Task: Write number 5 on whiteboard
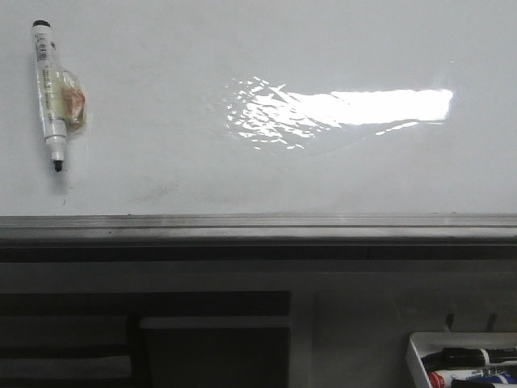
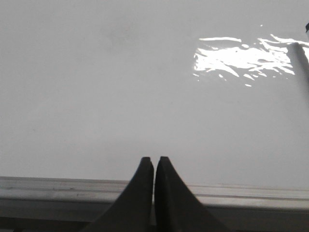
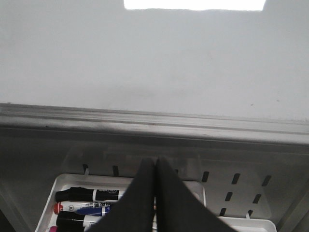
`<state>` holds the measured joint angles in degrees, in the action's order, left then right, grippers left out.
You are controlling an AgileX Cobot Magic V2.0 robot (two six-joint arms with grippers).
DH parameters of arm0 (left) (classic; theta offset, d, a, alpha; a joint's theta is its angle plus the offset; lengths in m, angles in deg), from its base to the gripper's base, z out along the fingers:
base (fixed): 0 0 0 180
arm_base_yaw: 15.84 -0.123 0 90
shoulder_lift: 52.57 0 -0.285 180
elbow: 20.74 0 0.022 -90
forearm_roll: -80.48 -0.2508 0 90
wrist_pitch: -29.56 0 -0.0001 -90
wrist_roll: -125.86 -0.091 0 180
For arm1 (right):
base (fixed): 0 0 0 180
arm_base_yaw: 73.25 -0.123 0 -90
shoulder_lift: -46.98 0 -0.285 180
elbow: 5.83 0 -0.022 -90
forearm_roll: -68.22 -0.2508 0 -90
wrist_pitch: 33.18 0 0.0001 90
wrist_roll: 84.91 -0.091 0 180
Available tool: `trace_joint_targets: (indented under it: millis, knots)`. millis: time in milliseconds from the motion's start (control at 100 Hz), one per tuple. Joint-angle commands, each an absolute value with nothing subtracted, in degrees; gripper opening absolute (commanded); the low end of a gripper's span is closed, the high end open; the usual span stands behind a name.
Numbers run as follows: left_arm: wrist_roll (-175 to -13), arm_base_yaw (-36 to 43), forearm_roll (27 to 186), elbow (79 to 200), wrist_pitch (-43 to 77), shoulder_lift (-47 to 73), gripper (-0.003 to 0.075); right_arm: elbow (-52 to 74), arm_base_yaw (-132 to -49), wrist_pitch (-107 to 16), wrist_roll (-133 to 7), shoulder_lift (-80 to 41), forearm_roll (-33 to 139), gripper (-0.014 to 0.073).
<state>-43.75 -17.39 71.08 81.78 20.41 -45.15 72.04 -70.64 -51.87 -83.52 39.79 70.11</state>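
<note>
The glossy whiteboard (image 1: 242,174) is blank, its marker (image 1: 52,93) stuck to it uncapped, and both closed, empty hands, left (image 2: 154,162) and right (image 3: 154,162), risk smearing ink when grasping.

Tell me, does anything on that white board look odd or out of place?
One thing: a marker is stuck to the whiteboard at the far left, uncapped, tip towards the grey rim, with yellowish tape around its middle. The other markers sit in the tray at lower right. No digit is written. Both claws are shut and empty.
</note>
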Motion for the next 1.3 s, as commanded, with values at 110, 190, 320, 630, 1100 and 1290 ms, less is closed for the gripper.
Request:
trace_joint_targets:
  millis: [110,190,320,630,1100,1290]
  knots:
    - [-43.2,-17.4,71.4,80.8,26.8,-46.8,-0.002,73.5,-70.2,-44.4,-83.0,40.9,67.8,-0.0061]
    - [-43.2,-17.4,71.4,80.8,28.5,-46.8,-0.002,73.5,-70.2,-42.5,-83.0,40.9,70.2,-0.0061]
    - [-43.1,-17.4,74.3,81.0,31.5,-46.7,-0.002,73.5,-70.2,-35.8,-83.0,40.9,70.2,-0.0061]
    - [-43.1,-17.3,77.6,89.8,21.1,-38.6,-0.0021,68.9,-70.2,-41.4,-83.5,36.7,59.2,-0.0061]
    - [-43.1,-17.3,77.4,98.1,28.4,-25.7,0.0309,60.2,-70.2,-45.8,-83.5,22.9,57.3,-0.0061]
    - [-43.1,-17.3,78.3,98.1,34.0,-24.4,0.0387,60.2,-70.2,-45.5,-83.5,22.3,57.3,-0.0061]
